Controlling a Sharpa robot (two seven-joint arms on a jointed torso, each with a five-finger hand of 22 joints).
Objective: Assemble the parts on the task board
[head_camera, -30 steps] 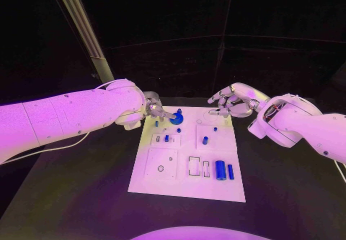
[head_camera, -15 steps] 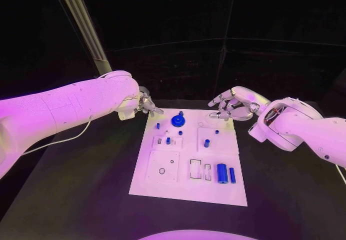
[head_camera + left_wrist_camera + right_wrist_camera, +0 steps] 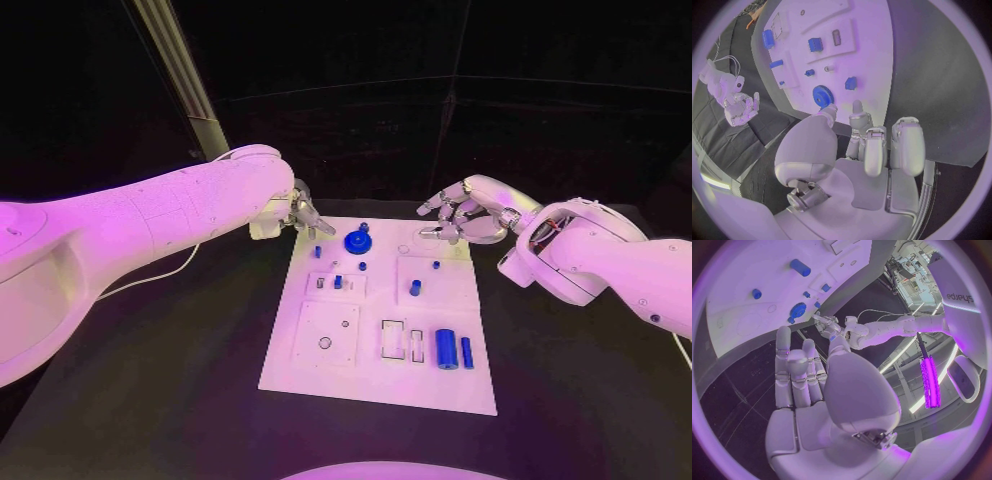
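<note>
Board (image 3: 378,370): white rectangular plate, long axis running away from the robot, lying flat mid-table (image 3: 144,400). Surface has raised square panels and a couple of slot cutouts near the middle.

Parts on it, all blue:
- gear (image 3: 358,241), round and toothed with a small peg on top, at the far end of the board; the left wrist view shows its toothed rim (image 3: 822,95)
- small peg (image 3: 317,252) just left of the gear
- small block (image 3: 338,282) on the small left panel
- short peg (image 3: 414,287) on the right panel, tiny one (image 3: 436,265) beyond it
- fat cylinder (image 3: 446,347) lying near the right edge, thin rod (image 3: 466,349) just beside it, both parallel to the board's long side

Left hand (image 3: 300,213): at the board's far left corner, near the gear, not touching it. Fingers partly curled and apart, nothing held (image 3: 873,145).

Right hand (image 3: 469,212): above the far right corner of the board, fingers bent but spread, nothing in it (image 3: 804,375).

Both hands are clear of the parts.
</note>
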